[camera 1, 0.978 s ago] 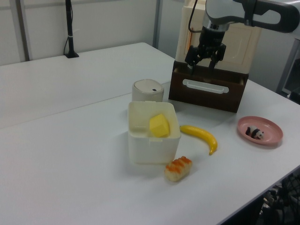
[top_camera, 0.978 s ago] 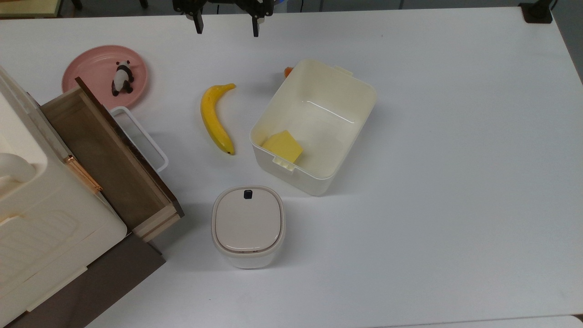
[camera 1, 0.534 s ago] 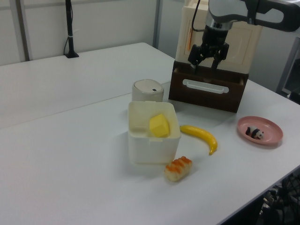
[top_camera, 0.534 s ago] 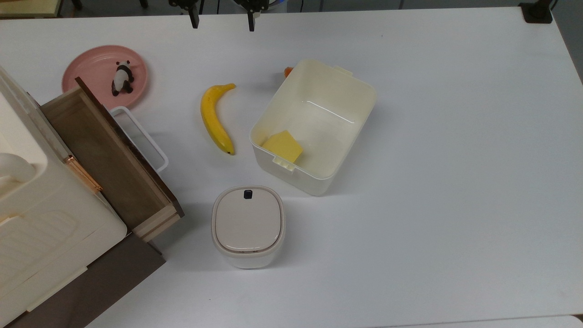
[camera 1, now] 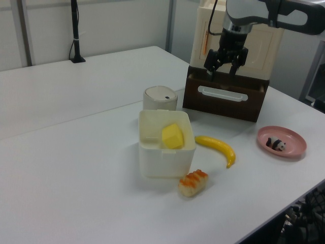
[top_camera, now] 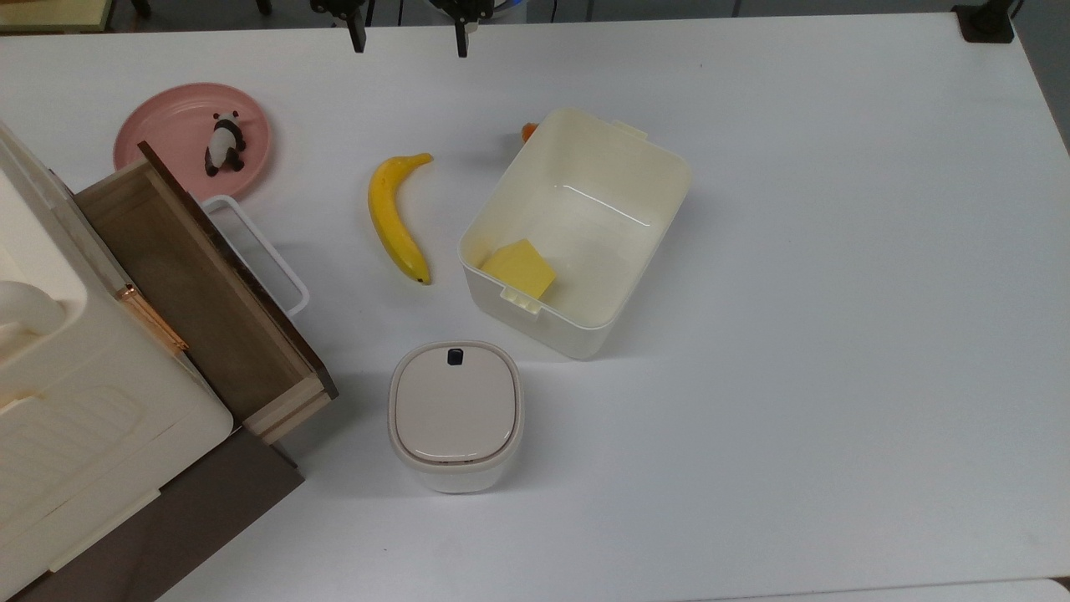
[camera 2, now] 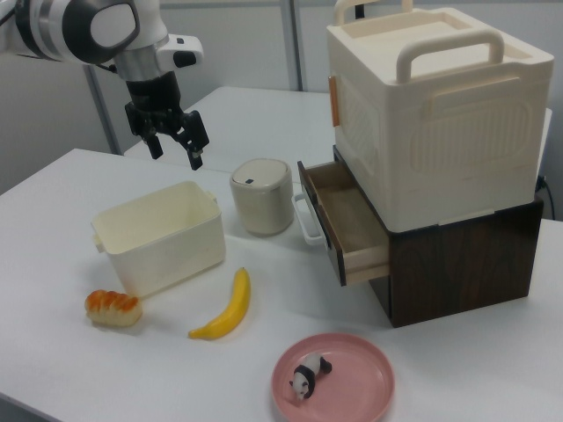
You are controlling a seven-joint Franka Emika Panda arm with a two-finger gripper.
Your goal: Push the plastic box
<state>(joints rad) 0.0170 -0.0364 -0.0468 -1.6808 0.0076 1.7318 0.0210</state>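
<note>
Hovering claw (camera 2: 174,149) — fingers spread, empty; smooth rounded plastic box (top_camera: 620,170) apart.

Raised arm (camera 2: 84,26), downward jaws spread apart

Banana (top_camera: 395,216) beside plastic box (top_camera: 623,150)

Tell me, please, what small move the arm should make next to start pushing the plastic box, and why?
Probably lower the claw toward the table beside the plastic box. The claw hangs open, high above the table, touching nothing, and the box sits untouched between the banana and bare table, so a wall must be reached first.
</note>
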